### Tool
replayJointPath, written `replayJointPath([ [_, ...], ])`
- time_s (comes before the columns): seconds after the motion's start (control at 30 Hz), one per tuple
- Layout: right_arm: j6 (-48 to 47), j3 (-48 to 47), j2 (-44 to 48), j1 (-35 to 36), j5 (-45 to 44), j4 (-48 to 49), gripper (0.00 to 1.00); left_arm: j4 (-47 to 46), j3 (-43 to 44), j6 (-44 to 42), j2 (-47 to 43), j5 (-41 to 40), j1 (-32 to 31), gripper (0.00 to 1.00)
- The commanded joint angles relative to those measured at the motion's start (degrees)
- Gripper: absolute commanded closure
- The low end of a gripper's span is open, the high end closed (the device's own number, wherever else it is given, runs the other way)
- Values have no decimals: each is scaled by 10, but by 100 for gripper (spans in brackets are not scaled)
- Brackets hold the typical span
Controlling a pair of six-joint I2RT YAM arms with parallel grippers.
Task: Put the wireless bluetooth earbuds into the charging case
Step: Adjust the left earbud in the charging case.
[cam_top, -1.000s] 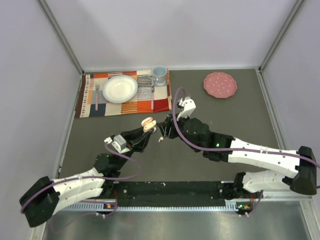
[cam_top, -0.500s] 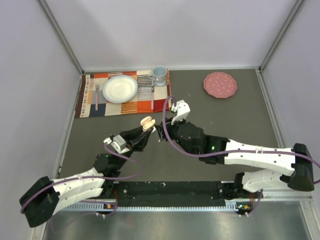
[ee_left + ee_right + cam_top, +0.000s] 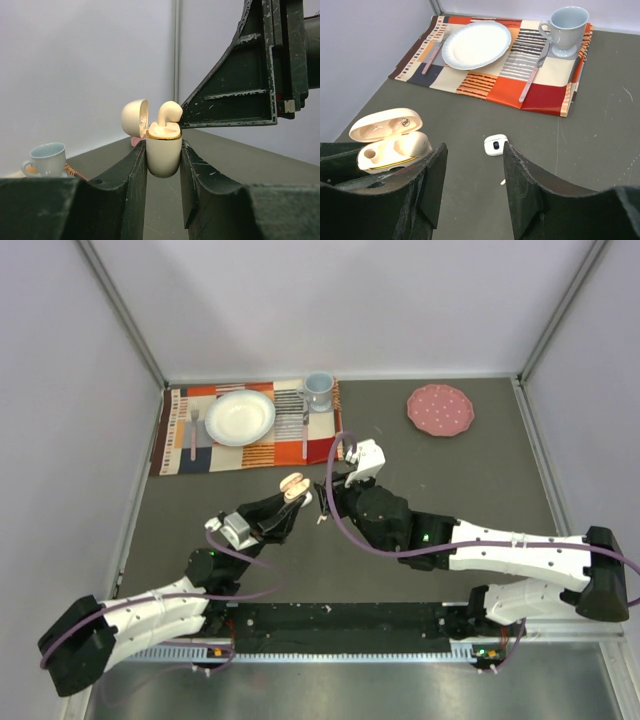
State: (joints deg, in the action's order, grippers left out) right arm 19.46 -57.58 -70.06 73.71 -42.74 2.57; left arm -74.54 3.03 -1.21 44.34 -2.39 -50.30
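My left gripper (image 3: pixel 291 502) is shut on a cream charging case (image 3: pixel 164 152) and holds it upright above the table, lid (image 3: pixel 135 117) open. One cream earbud (image 3: pixel 169 112) stands in the case, its head above the gold rim. The case also shows in the top view (image 3: pixel 294 486) and the right wrist view (image 3: pixel 395 145). My right gripper (image 3: pixel 472 190) is open and empty, just right of the case. One of its fingers (image 3: pixel 235 95) is next to the earbud. A tiny white piece (image 3: pixel 502 182) lies on the table, too small to identify.
A small white case with a dark display (image 3: pixel 495 145) lies on the grey table between my right fingers' line of sight. A striped placemat (image 3: pixel 250 445) at the back left carries a white plate (image 3: pixel 240 417), mug (image 3: pixel 318 391), fork and knife. A pink plate (image 3: pixel 440 410) sits back right.
My right gripper moved left toward the held case, then eased slightly back to the right. The left gripper and the case have barely moved.
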Motion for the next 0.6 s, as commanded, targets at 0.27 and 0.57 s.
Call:
replayJointPath([
  [0.27, -11, -14, 10, 3, 24, 60, 51, -53, 23, -6, 12, 13, -1, 100],
  [0.57, -12, -15, 9, 2, 45, 64, 51, -45, 30, -5, 21, 20, -1, 100],
])
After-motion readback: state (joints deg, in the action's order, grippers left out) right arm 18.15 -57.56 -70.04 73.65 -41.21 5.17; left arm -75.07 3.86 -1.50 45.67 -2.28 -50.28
